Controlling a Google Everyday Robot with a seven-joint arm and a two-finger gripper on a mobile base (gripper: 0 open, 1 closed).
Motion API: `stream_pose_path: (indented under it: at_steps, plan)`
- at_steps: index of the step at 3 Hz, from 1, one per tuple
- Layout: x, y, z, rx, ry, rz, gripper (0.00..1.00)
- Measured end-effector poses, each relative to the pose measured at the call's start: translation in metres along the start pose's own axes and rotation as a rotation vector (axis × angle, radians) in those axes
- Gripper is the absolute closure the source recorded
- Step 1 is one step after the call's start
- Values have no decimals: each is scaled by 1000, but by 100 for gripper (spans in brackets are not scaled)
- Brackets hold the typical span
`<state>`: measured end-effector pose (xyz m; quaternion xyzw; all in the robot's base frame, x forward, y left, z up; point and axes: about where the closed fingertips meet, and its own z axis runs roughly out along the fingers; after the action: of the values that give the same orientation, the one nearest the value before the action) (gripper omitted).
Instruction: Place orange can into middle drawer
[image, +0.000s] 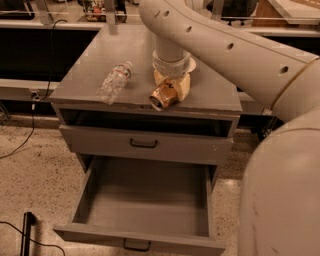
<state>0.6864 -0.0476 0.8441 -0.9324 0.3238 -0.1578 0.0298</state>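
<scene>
The orange can (161, 98) lies on its side near the front edge of the grey cabinet top (95, 55), silver end facing the camera. My gripper (169, 93) comes straight down from the arm above and its cream fingers (182, 86) are closing on the can's two sides. I cannot tell whether the can still touches the top. The middle drawer (145, 197) is pulled wide open below, its inside bare, with its black bar handle (136, 245) at the bottom front.
A clear plastic water bottle (114, 82) lies on its side on the cabinet top, left of the can. The upper drawer (100, 140) is closed. My arm fills the right side. A black object (27, 227) and cables lie on the speckled floor at left.
</scene>
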Motion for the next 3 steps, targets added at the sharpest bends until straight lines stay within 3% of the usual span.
stream_pose_path:
  at_steps: [1,2,3]
  plan:
    - [-6,7,-18,94,-49,93,88]
    - [-17,26,-50,154,-29,220,100]
    - [-51,40,-68,154,53,288,100]
